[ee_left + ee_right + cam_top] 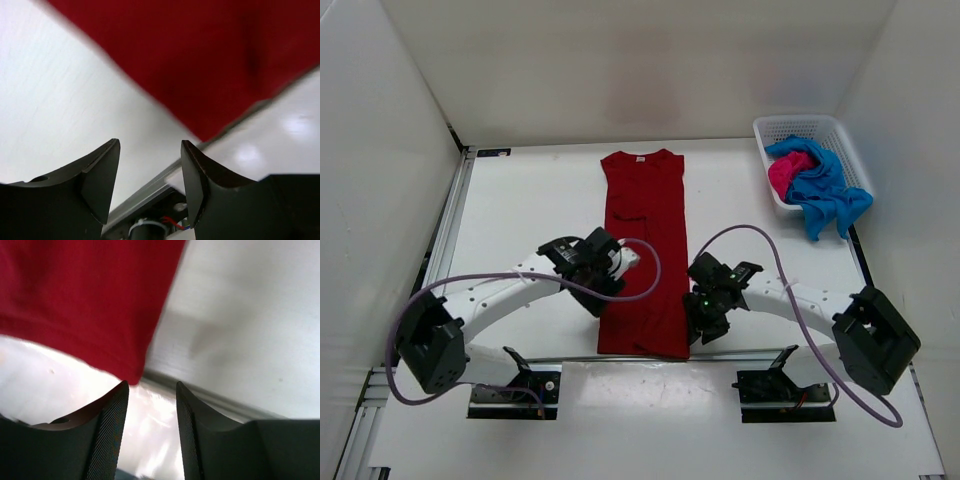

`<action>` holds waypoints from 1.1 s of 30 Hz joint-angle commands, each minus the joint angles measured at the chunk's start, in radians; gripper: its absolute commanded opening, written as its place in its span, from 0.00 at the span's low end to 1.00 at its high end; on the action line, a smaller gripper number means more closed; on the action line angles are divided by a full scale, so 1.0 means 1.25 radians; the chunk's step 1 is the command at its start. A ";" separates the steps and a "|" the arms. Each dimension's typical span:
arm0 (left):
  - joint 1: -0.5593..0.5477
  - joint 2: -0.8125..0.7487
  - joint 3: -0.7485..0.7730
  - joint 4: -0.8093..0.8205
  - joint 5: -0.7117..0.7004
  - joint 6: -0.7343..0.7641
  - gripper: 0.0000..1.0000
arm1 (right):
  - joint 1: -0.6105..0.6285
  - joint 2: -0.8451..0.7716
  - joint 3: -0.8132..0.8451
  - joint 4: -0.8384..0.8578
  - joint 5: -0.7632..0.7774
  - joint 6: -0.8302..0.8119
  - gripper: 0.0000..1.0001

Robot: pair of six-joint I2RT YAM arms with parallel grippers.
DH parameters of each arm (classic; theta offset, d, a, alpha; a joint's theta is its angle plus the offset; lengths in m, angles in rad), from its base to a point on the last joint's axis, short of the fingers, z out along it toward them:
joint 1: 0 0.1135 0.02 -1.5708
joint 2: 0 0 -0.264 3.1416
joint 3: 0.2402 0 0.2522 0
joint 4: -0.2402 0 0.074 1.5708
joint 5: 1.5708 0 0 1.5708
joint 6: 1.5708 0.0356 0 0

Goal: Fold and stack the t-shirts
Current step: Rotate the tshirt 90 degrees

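Note:
The dark red t-shirt (645, 250) lies flat on the table, folded lengthwise into a narrow strip, collar at the far end, hem at the near edge. My left gripper (605, 300) is open and empty beside its near left edge; the left wrist view shows the red cloth (200, 55) ahead of the open fingers (150, 172). My right gripper (698, 325) is open and empty by the near right corner; the red hem corner (90, 305) lies just ahead of its fingers (151, 410). The magenta-pink t-shirt (787, 172) and bright blue t-shirt (828, 190) sit crumpled in the basket.
The white mesh basket (806, 128) stands at the far right corner, blue cloth hanging over its near side. White walls enclose the table on three sides. A metal rail (640, 358) runs along the near table edge by both arm bases.

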 commanded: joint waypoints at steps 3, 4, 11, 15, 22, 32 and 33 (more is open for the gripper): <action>-0.113 0.076 0.152 0.009 0.239 0.000 0.63 | -0.034 -0.008 -0.063 0.129 -0.007 0.075 0.46; -0.125 0.097 0.162 0.016 0.293 0.000 0.63 | -0.034 0.002 -0.073 0.146 -0.033 0.085 0.46; -0.182 0.231 0.181 0.079 0.290 0.000 0.61 | -0.044 -0.006 -0.132 0.220 -0.064 0.123 0.45; -0.182 0.264 0.173 0.093 0.244 0.000 0.56 | -0.044 -0.035 -0.165 0.227 -0.071 0.132 0.45; -0.182 0.300 0.156 0.101 0.244 0.000 0.50 | -0.044 -0.083 -0.197 0.235 -0.064 0.155 0.45; -0.182 0.310 0.122 0.101 0.289 0.000 0.13 | -0.044 -0.107 -0.205 0.227 -0.057 0.163 0.45; -0.182 0.310 0.129 0.101 0.299 0.000 0.10 | -0.044 -0.107 -0.205 0.220 -0.057 0.163 0.45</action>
